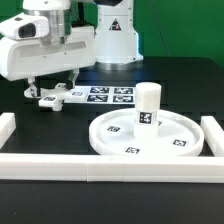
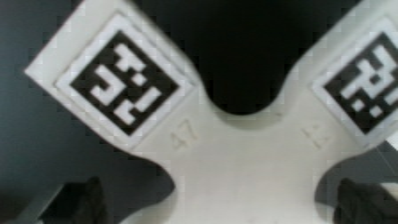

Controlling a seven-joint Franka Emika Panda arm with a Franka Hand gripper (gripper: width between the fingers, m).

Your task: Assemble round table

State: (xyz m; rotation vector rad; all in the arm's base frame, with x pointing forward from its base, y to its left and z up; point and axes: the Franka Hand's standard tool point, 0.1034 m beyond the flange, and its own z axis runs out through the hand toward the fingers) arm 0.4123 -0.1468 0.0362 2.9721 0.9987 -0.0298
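The small cross-shaped piece [image 1: 52, 100] lies flat on the black table at the exterior view's left, next to the marker board [image 1: 108, 96]. In the wrist view the piece [image 2: 240, 150] fills the frame, with two tagged arms spreading away. My gripper [image 1: 50, 90] is low over it, jaws open. The dark fingers [image 2: 71, 200] straddle the piece's narrow waist, and a dark gap shows on each side. The large round rimmed disc [image 1: 170, 128] lies at the exterior view's right. The short thick post [image 1: 147, 104] stands upright on it.
Long white border rails run along the front [image 1: 100, 166], the exterior view's left [image 1: 8, 126] and right [image 1: 212, 134]. The robot's white base [image 1: 112, 40] stands behind the marker board.
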